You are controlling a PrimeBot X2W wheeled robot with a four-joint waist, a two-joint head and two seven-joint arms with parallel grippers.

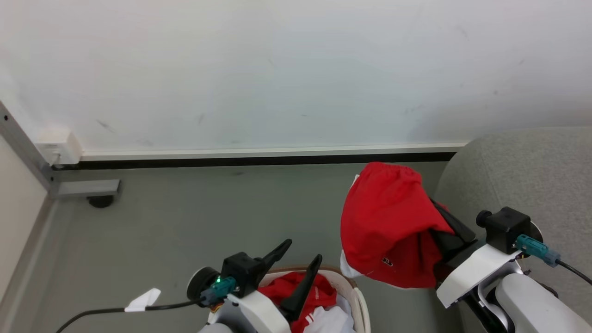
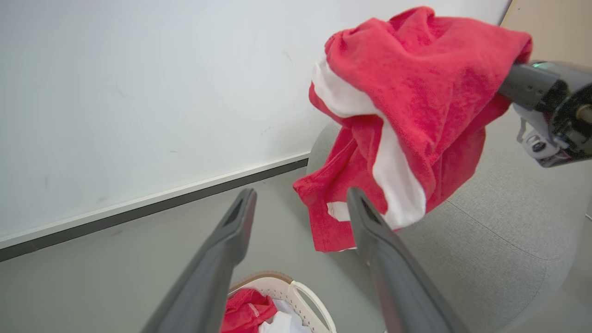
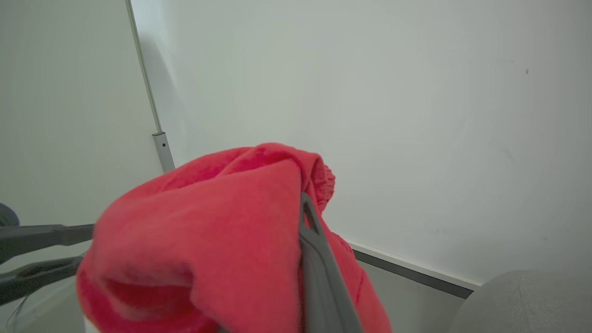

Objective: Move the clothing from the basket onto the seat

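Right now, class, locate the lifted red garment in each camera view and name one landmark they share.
Head view: red garment, right of centre.
Left wrist view: red garment, upper right.
Right wrist view: red garment, lower left to centre.
Shared landmark: grey sofa, on each view's right.

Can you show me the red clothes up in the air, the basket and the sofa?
red garment (image 1: 388,217), head view, middle of the hanging fabric.
basket (image 1: 361,305), head view, right side of its rim.
sofa (image 1: 532,166), head view, its rounded grey corner.
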